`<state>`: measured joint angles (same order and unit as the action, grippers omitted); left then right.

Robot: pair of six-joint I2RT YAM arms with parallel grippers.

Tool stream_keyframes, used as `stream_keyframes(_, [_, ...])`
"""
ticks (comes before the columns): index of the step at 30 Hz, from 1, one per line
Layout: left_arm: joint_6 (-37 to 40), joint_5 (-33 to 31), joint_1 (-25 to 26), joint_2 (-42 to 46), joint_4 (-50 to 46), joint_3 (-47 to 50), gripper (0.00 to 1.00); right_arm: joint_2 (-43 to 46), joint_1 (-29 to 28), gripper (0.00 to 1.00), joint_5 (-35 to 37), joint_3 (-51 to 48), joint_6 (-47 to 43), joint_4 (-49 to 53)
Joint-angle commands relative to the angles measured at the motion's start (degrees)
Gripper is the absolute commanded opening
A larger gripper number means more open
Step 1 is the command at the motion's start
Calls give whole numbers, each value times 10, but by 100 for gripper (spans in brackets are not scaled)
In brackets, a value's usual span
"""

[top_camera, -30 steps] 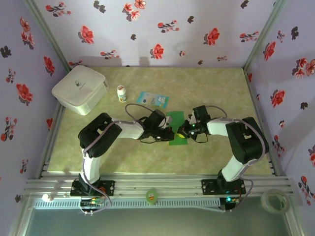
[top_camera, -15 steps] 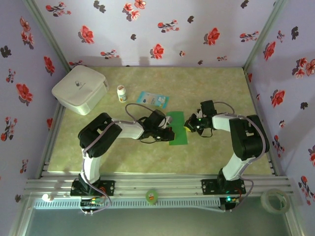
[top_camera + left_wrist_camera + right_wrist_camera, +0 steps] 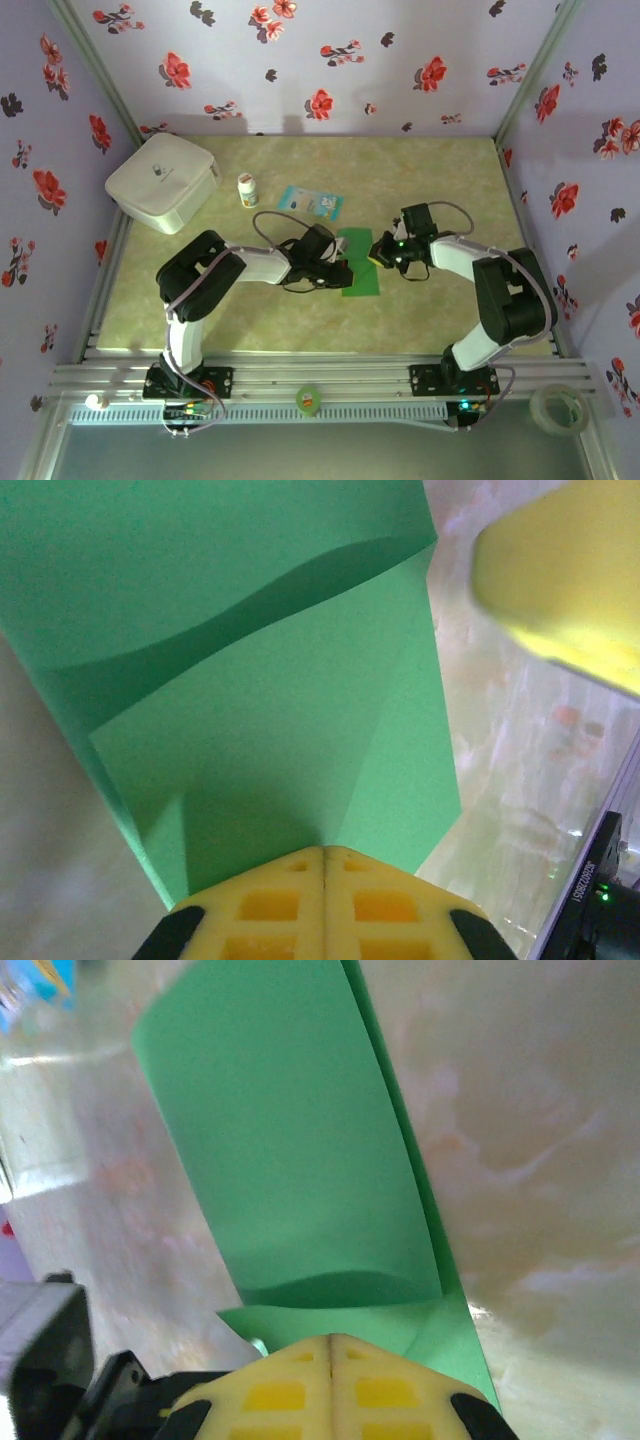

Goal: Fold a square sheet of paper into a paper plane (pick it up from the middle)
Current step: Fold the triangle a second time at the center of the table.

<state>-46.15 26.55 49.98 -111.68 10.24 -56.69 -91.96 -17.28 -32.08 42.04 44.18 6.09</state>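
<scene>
- Square sheet of paper (image 3: 361, 264): bright green, lying near the middle of the table (image 3: 200, 300), a little toward the right edge, between the two grippers. Partly folded; one flap arches up over the lower layer.
- Left gripper (image 3: 343, 270): clenched, yellow fingers pressed together, tips on the paper's left edge where a crease ends. Cannot tell if any paper is nipped between them.
- Right gripper (image 3: 377, 255): clenched too, tips at the paper's right edge, just under the curled flap (same doubt about a pinch).
- Blue-and-white packet (image 3: 310, 201): flat, just behind the paper toward the far edge; print too small to read.
- Small white bottle (image 3: 247, 190): upright, left of the packet; label unreadable.
- White box (image 3: 163, 180): far-left corner, small dark mark on the lid, not legible.
- Left wrist view: white printed code on a black part (image 3: 590, 880), rotated, not safely readable.
</scene>
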Motion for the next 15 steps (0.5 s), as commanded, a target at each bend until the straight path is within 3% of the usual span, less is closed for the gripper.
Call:
stream_keyframes(1, [14, -24, 4, -4, -84, 22, 0, -30, 1, 0, -9, -8, 17, -21])
stream_keyframes(15, [13, -29, 5, 17, -92, -8, 0, -46, 14, 0, 49, -5, -10, 41])
